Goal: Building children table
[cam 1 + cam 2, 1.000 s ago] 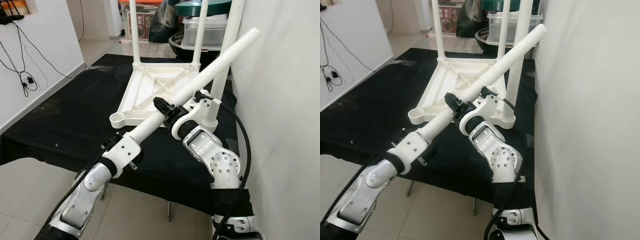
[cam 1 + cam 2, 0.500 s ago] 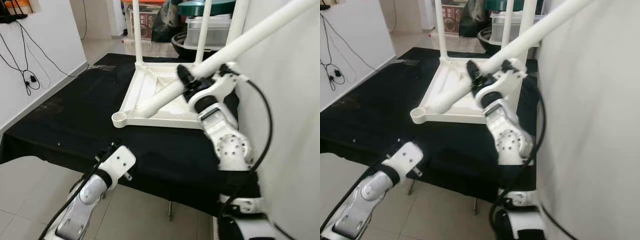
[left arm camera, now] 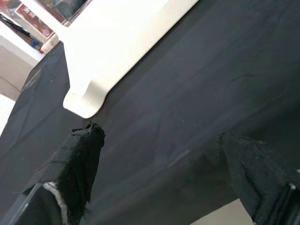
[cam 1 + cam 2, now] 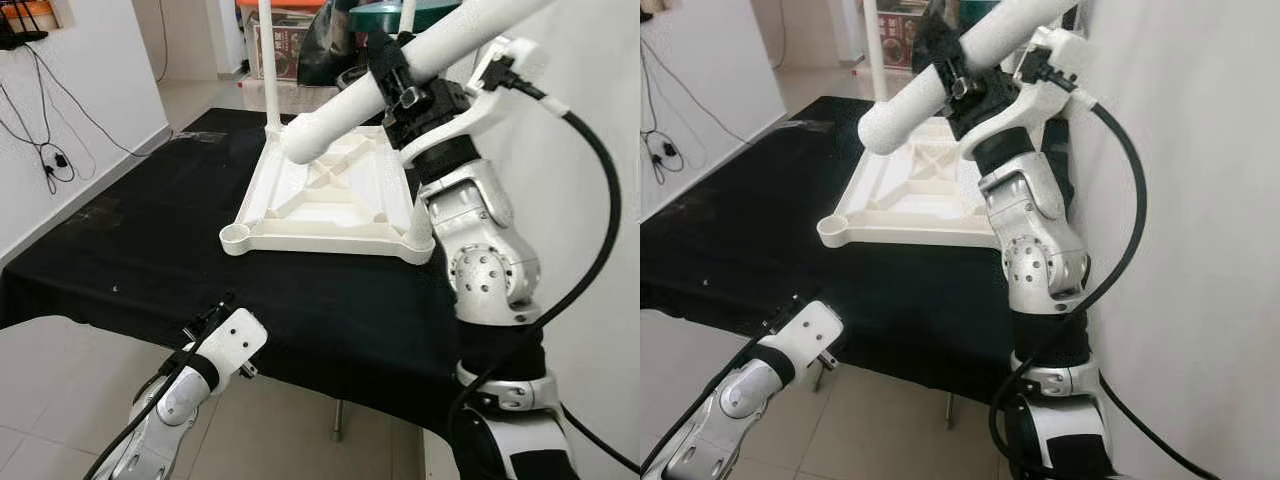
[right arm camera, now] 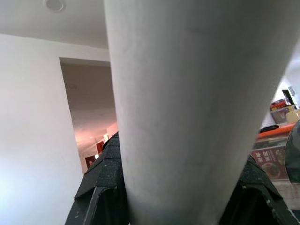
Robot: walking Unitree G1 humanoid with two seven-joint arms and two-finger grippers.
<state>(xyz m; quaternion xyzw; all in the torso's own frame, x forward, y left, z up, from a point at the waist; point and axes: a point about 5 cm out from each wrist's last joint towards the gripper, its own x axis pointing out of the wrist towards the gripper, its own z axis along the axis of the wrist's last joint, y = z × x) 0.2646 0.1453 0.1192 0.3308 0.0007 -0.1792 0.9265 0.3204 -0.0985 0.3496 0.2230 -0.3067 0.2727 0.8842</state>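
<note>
The right gripper [image 4: 398,82] is clamped around a white table leg [image 4: 340,108], held raised and slanting, its free end pointing down over the upturned white tabletop [image 4: 330,195] below it. In the right wrist view the leg [image 5: 197,108] sits tight between the two black fingers [image 5: 105,187]. The tabletop lies underside up on a black cloth [image 4: 150,240] covering the work surface, its ribs showing, with an open round socket [image 4: 236,238] at the near corner, below and to the left of the right gripper. A fitted leg [image 4: 268,60] stands upright from the far corner beyond the gripper.

The left gripper [image 3: 159,178] hangs low at the near edge of the cloth, fingers [image 3: 82,154] spread apart and holding nothing; the socket corner lies just ahead of it.

A white wall [image 4: 570,60] rises close on the right gripper's right. Pale floor tiles [image 4: 60,400] run beneath the left arm. Black cables [image 4: 45,130] hang on the far left wall, and plastic bins [image 4: 380,50] are stacked behind the tabletop.
</note>
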